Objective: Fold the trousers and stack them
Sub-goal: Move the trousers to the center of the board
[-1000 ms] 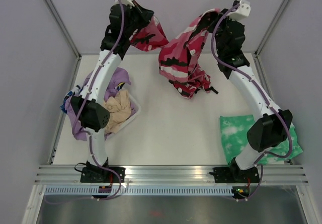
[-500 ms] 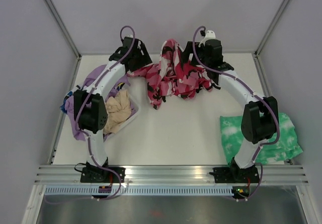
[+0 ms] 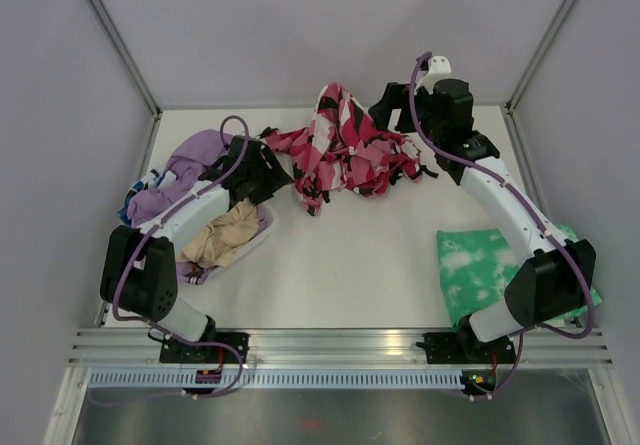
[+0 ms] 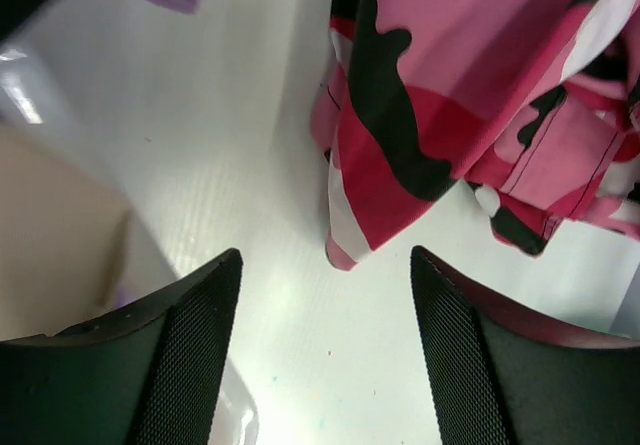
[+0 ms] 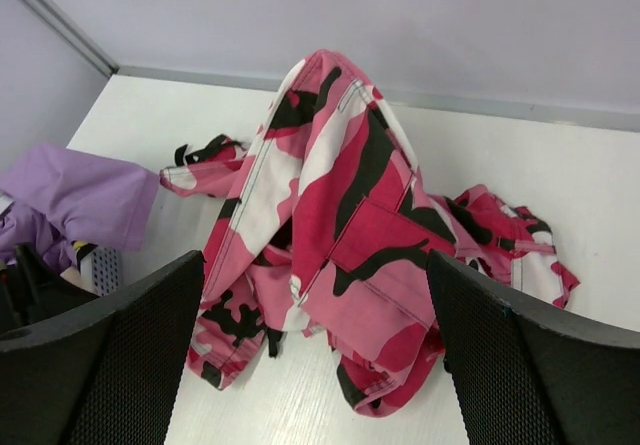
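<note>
The trousers (image 3: pixel 345 150), in pink, red, white and black camouflage, lie in a crumpled heap at the back middle of the table. One fold stands up at the heap's top. My left gripper (image 3: pixel 272 173) is open just left of the heap, low over the table. In the left wrist view a trouser edge (image 4: pixel 400 105) hangs just beyond the empty left gripper (image 4: pixel 325 257). My right gripper (image 3: pixel 388 100) is open above the heap's right end. In the right wrist view the trousers (image 5: pixel 340 225) lie spread below the wide-open right gripper (image 5: pixel 315 265).
A white basket (image 3: pixel 266 227) at the left holds a beige garment (image 3: pixel 225 237) and a lilac one (image 3: pixel 190 153) that spills over its side. A green-and-white tie-dye garment (image 3: pixel 475 265) lies folded at the right front. Walls close the table's back and sides.
Both grippers held the trousers high a second ago, then came down and opened. The trousers dropped into a heap, and the left arm has drawn back toward the basket.
</note>
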Robot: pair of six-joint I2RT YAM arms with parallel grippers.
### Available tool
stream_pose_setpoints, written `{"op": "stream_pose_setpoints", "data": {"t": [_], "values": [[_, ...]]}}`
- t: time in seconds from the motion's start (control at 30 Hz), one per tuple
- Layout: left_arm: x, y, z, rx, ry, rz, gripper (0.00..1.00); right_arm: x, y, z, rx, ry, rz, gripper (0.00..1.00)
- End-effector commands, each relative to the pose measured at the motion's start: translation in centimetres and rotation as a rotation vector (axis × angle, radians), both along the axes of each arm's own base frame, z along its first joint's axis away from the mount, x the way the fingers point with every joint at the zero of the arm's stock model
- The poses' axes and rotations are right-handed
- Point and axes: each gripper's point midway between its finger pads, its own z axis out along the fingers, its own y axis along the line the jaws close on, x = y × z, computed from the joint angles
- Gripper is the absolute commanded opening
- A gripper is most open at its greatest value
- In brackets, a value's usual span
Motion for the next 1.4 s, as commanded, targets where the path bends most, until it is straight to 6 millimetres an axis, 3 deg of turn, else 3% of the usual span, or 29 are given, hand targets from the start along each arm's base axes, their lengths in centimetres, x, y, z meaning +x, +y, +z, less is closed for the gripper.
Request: {"op": "stream_pose_setpoints", "data": {"t": [0.0,0.13,0.17,0.23,0.3,0.37,0.5,0.6,0.67,0.77,0.9,0.93,1.1,1.13,1.27,1.33,1.37], "values": [[-0.3,-2.9,0.1,-0.086,-0.012,-0.086,0.73,-1.6,0.6,-2.1,0.020,0.070,0.044,0.98],[-0.6,-4.0,3.0,-0.040,-0.079,-0.116,0.72,-3.0,0.8,-2.8,0.054,0.098,0.060,0.98],[0.0,-3.9,4.5,-0.023,-0.115,-0.097,0.72,-3.3,0.8,-3.4,0.056,0.111,0.060,0.98],[-0.4,-4.3,5.2,0.003,-0.119,-0.099,0.73,-3.8,0.4,-3.3,0.060,0.111,0.046,0.98],[-0.2,-3.5,4.0,0.065,-0.096,-0.045,0.73,-4.1,0.1,-3.9,0.055,0.121,0.035,0.98],[-0.3,-2.4,0.7,0.122,-0.017,0.015,0.73,-4.5,0.0,-3.8,0.055,0.117,0.036,0.98],[0.4,-1.7,-3.5,0.185,0.061,0.062,0.68,-5.1,-0.2,-3.5,0.048,0.107,0.042,0.98],[1.4,-1.4,-4.2,0.212,0.087,0.083,0.66,-5.6,-0.4,-3.9,0.032,0.118,0.046,0.98],[2.1,-0.7,-3.4,0.241,0.078,0.129,0.66,-6.0,-0.7,-4.5,0.012,0.133,0.045,0.98],[0.8,1.5,-3.9,0.286,0.135,0.213,0.64,-6.6,-1.3,-5.2,-0.008,0.141,0.026,0.98],[-2.9,4.2,-4.7,0.308,0.211,0.305,0.63,-7.1,-1.8,-5.9,-0.008,0.145,0.009,0.98],[-4.5,5.3,-4.7,0.314,0.219,0.339,0.63,-7.3,-1.7,-6.1,-0.001,0.146,0.010,0.98],[-7.7,10.2,-4.1,0.286,0.212,0.515,0.63,-7.4,-1.0,-7.2,0.022,0.175,0.037,0.98],[-8.8,11.3,-4.7,0.295,0.232,0.539,0.63,-7.4,-0.9,-7.2,0.024,0.176,0.043,0.98],[-9.9,14.8,-3.5,0.282,0.198,0.615,0.61,-7.3,-0.7,-7.7,0.027,0.191,0.051,0.98],[-9.4,14.2,-2.7,0.270,0.170,0.534,0.59,-7.4,-0.7,-7.7,0.028,0.193,0.051,0.98],[-7.9,13.5,-1.1,0.279,0.081,0.413,0.54,-7.4,-0.8,-7.8,0.026,0.194,0.048,0.98]]}}
